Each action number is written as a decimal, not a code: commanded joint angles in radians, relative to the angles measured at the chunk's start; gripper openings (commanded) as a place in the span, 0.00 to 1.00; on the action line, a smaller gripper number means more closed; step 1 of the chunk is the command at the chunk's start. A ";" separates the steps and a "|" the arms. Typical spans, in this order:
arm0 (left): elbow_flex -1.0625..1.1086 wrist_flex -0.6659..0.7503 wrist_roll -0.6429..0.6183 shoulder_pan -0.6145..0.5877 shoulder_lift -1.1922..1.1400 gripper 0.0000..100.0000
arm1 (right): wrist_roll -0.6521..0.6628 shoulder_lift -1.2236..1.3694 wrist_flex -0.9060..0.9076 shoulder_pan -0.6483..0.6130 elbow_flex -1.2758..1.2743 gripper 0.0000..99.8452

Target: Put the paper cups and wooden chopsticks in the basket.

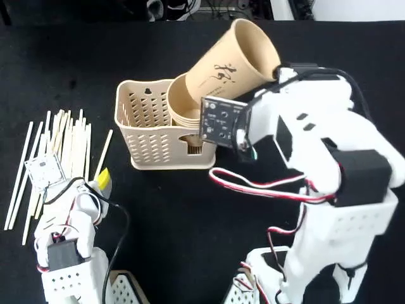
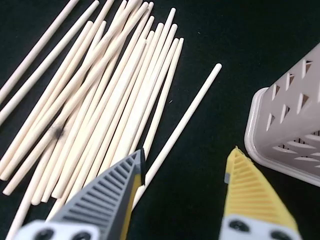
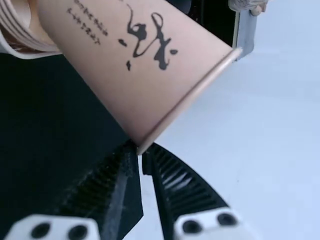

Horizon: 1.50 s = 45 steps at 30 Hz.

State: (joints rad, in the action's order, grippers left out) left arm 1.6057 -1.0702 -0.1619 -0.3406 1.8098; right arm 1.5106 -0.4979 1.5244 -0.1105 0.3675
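Cup tilted, base nested in stacked cups inside basket | right gripper pinched its rim | left gripper gaped beside chopsticks near table's left edge

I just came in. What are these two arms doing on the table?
The right gripper pinches the rim of a tilted cup, whose base is at the mouth of the stack of cups in the basket. The left gripper is open over the chopsticks, which lie loose on the table beside the basket.
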 commanded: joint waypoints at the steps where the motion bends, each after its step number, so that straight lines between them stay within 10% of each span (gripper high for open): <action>1: -0.004 0.015 0.009 0.010 0.006 0.27 | -0.012 0.013 -0.028 -0.020 -0.002 0.01; 45: -0.004 0.015 0.009 0.010 0.006 0.27 | -0.115 0.111 0.101 -0.129 0.001 0.07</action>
State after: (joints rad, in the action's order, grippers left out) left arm 1.6057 -1.0702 -0.1619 -0.3406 1.8098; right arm 1.4216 -0.3890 1.6241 -0.2302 0.3583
